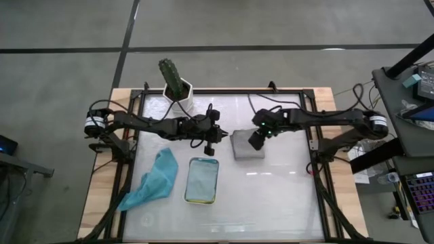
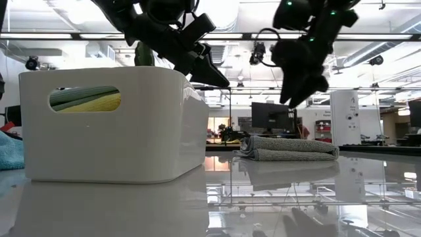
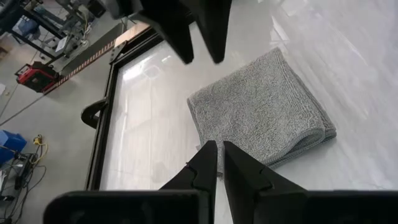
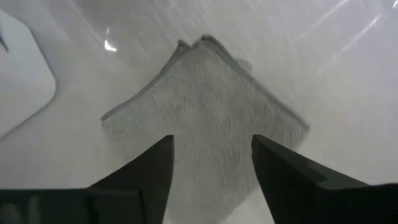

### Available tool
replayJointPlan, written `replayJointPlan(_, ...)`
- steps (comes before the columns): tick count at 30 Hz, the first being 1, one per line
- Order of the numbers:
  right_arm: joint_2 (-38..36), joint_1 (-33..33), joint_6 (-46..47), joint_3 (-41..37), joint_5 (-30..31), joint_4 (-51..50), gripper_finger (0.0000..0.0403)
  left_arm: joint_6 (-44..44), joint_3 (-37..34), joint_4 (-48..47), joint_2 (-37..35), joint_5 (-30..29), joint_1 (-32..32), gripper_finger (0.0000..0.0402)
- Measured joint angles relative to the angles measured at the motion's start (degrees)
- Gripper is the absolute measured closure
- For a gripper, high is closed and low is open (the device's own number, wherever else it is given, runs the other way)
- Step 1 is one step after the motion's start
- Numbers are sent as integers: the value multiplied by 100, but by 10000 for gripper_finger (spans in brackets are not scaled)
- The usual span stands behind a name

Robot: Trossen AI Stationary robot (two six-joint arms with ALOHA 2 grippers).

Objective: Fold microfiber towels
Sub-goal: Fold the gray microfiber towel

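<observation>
1. Nearest the low camera stands the white tray, close to the table's front edge; through its handle slot show a green towel and a yellow towel lying inside.
2. From above, the tray lies left of the table's centre, and a pale blue-green cloth shows on top of its contents.
3. Just left of the tray, toward the table's left edge, the teal towel lies loose and crumpled on the bare surface.
4. Folded into a flat square, the grey towel rests right of centre, in the table's far half, well apart from the tray.
5. Over the grey towel's right side hangs the right gripper; its fingers stand wide apart, held above the cloth and gripping nothing.
6. Left of the grey towel, above the strip between it and the tray, sits the left gripper; its fingers are pressed nearly together with nothing between them.
7. At the table's far edge, left of centre, a cactus stands in a white pot.
8. No brand, label or writing can be read on any of these things.
</observation>
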Motion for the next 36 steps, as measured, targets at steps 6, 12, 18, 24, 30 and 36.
replayJointPlan(6, -457, 0, 790, -570, -61, -6, 164, -2, 0, 2, 0, -2, 0, 391)
replayJointPlan(12, -544, 0, 1287, -1112, -57, 7, 143, -2, 0, 2, 0, -2, 0, 391)
replayJointPlan(18, -540, 0, 1578, -1644, -59, 621, 135, -2, 0, 2, 0, -2, 0, 391)
replayJointPlan(24, -538, 0, 1782, -2192, -149, 1587, 137, -4, 0, 2, 0, -2, 0, 391)
replayJointPlan(30, -535, 0, 1946, -2694, -156, 2475, 145, -4, 0, 6, 0, -2, 0, 391)
replayJointPlan(36, -430, 0, 1958, -3026, -157, 3302, 191, -2, 0, 35, 0, -2, 0, 391)
